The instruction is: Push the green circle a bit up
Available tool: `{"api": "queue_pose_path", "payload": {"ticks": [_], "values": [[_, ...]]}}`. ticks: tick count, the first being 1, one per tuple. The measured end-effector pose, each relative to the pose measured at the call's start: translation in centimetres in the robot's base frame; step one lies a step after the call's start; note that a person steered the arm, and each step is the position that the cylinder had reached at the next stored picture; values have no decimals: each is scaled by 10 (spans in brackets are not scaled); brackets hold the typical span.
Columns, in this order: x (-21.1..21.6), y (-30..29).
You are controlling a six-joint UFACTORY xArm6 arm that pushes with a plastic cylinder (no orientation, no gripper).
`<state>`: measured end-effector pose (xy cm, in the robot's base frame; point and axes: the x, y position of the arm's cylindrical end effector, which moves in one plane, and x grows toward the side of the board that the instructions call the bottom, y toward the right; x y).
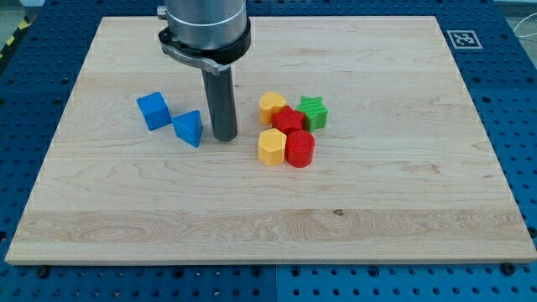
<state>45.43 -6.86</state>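
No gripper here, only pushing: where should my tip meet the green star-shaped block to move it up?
On the green star-shaped block, probably the lower face, from the view's bottom right: the red cylinder crowds its lower left, a red block touches its left. My tip sits left of them.

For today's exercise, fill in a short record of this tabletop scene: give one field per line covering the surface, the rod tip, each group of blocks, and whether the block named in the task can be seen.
surface: wooden board on a blue perforated table
my tip: on the board, just right of the blue triangle, left of the cluster
blue blocks: blue cube beside the blue triangle
cluster: yellow block, red block, green star, yellow hexagon, red cylinder, packed together
green circle: none visible; only green block is star-shaped
marker: black-and-white tag at top right corner
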Motion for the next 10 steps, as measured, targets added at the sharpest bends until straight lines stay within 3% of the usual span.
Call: {"api": "queue_pose_path", "payload": {"ticks": [3, 6, 10], "values": [[-4, -75], [3, -19], [-87, -72]]}}
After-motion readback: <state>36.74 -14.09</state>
